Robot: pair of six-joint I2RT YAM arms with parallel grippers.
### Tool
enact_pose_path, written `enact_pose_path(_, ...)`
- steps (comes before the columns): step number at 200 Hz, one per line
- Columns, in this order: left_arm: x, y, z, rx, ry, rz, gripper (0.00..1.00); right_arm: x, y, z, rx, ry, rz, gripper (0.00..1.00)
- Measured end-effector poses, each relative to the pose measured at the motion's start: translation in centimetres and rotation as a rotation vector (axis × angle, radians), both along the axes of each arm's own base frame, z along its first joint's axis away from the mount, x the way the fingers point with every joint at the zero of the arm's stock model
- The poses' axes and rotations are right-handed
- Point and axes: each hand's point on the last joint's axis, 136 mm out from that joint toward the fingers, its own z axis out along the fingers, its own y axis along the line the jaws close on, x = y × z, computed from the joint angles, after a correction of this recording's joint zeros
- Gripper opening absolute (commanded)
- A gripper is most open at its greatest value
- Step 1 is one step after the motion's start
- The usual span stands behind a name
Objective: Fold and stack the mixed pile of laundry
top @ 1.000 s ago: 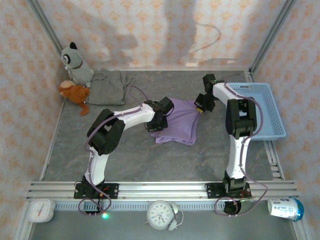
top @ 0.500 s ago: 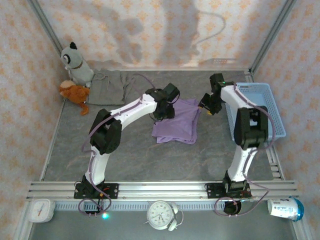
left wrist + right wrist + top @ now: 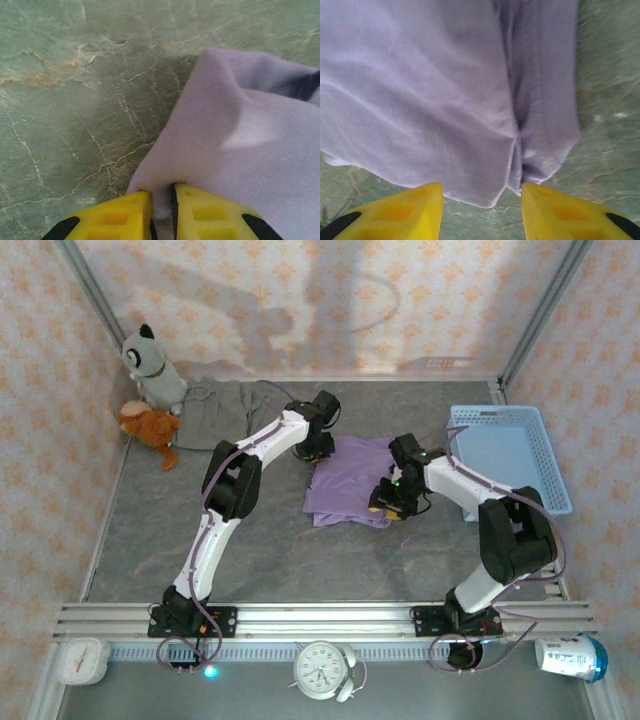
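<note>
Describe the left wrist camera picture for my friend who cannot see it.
Two yellow plastic fingers of the left gripper pinch the near edge of a soft lavender-purple cloth garment, which lies rumpled across the right half. To the left is bare grey-green marbled tabletop.
</note>
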Motion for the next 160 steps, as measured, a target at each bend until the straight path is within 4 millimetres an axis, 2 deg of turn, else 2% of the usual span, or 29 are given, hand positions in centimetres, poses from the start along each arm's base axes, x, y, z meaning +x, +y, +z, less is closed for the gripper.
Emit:
enact_pose_path(20, 0.1, -0.5, 0.5, -0.007, -0.011, -0.007, 0.19, 0.7, 0.4, -0.1, 0.012, -0.024, -0.013, 0.35)
enact_pose_path(34, 0.0, -0.6, 0.3, -0.004, -0.006, -0.009, 0.19, 1.1, 0.3, -0.7, 0.002, -0.024, -0.029, 0.26)
enact_pose_path(45, -0.3, -0.7, 0.0, -0.001, 0.001, -0.013, 0.19, 1.2, 0.3, -1.4, -0.005, -0.011, -0.041, 0.26)
enact_pose_path(52, -0.3, -0.7, -0.2, -0.001, 0.001, -0.013, 0.19, 1.3, 0.3, -1.7, -0.008, -0.006, -0.043, 0.28)
enact_pose_path(74, -0.3, -0.7, -0.3, -0.009, -0.004, -0.008, 0.19, 1.3, 0.3, -2.5, -0.017, 0.016, -0.057, 0.47)
enact_pose_path(85, -0.4, -0.7, -0.4, -0.014, -0.008, -0.006, 0.19, 1.4, 0.2, -2.6, -0.025, 0.011, -0.053, 0.51)
enact_pose_path(96, -0.4, -0.7, -0.3, -0.019, -0.013, -0.005, 0.19, 1.4, 0.1, -2.6, -0.031, 0.007, -0.052, 0.50)
enact_pose_path(107, -0.4, -0.7, -0.4, -0.022, -0.016, -0.004, 0.19, 1.5, 0.0, -2.7, -0.038, 0.004, -0.052, 0.42)
enact_pose_path(123, -0.4, -0.7, -0.4, -0.024, -0.021, -0.004, 0.19, 1.6, 0.0, -2.7, -0.040, 0.000, -0.055, 0.20)
enact_pose_path(141, -0.4, -0.7, -0.4, -0.026, -0.024, -0.003, 0.18, 1.6, -0.1, -2.7, -0.044, 0.001, -0.062, 0.00)
enact_pose_path(160, -0.4, -0.7, -0.4, -0.028, -0.025, 0.002, 0.18, 1.6, -0.4, -2.6, -0.060, 0.001, -0.073, 0.00)
